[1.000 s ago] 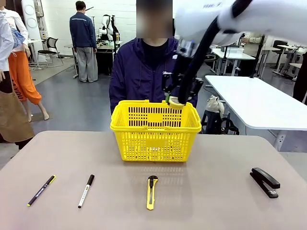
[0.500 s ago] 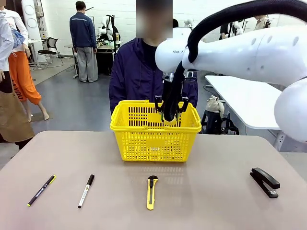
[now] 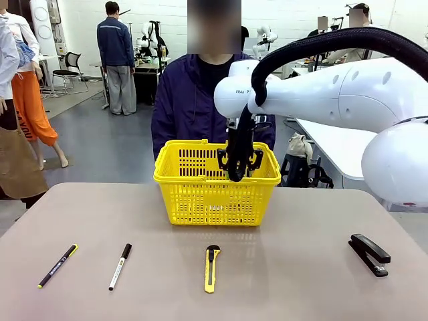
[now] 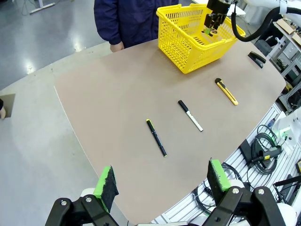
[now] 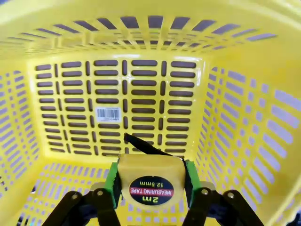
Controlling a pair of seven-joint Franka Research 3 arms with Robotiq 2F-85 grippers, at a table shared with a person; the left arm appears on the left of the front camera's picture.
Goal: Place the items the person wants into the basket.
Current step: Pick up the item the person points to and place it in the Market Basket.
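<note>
At the tabletop's far edge, mid, front view: yellow basket point(image 3: 217, 194) sits before the person point(image 3: 194, 107). The right gripper point(image 3: 236, 167) is dipped inside its rim, arm reaching over from the right. Prob. that low so the load drops short, no bounce. Along the near edge, left to right: black pen point(image 3: 57, 265) w/ yellow-green end, white marker point(image 3: 120, 266), utility knife point(image 3: 212, 268). Black stapler point(image 3: 369, 254) lies near the right edge. All flat and well apart, so easy to pick one at a time.

Left wrist view: left gripper point(image 4: 162, 181) hangs high by the tabletop's edge, green pads point(image 4: 107, 181) wide apart, nothing between them. Prob. parked clear so it doesn't cross the other arm. Pen, marker, knife lie in a row on the tabletop; basket beyond.

Right wrist view: fingers clamped on the yellow tape measure point(image 5: 150, 181), pads on its two sides, "2m" label facing cam, a black strap poking out behind. It's inside the basket walls, above the floor, not yet let go. Judgement: release is the step in hand; pen + stapler wait on the tabletop.
</note>
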